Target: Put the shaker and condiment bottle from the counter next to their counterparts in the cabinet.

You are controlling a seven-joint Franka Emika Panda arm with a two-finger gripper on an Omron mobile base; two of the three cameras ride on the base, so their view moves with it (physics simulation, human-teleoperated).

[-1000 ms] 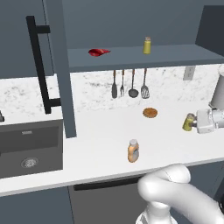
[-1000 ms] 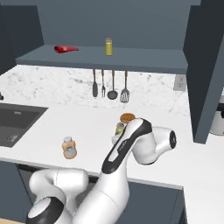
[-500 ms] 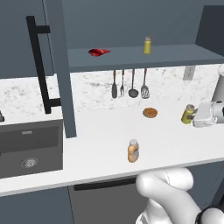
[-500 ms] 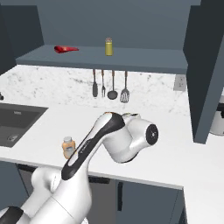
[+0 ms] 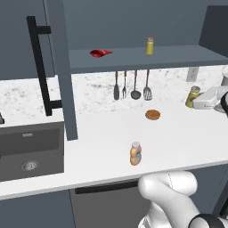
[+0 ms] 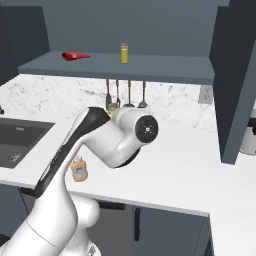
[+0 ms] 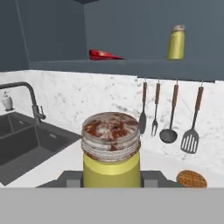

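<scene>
Lifting: we log the gripper [image 5: 198, 101] clamped on the shaker [image 5: 193, 96], now raised off the counter [image 5: 107, 138] (cabinet [image 5: 133, 58] counterpart [image 5: 150, 46] above-left, bottle pending).

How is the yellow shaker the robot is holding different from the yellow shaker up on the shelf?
The held shaker is clamped in the gripper, lifted off the counter; the shelf shaker stands free on the cabinet shelf. The held shaker sits lower, below shelf height; the shelf shaker sits higher, right of the red bottle. Both are upright yellow-green cylinders with grey caps.
</scene>
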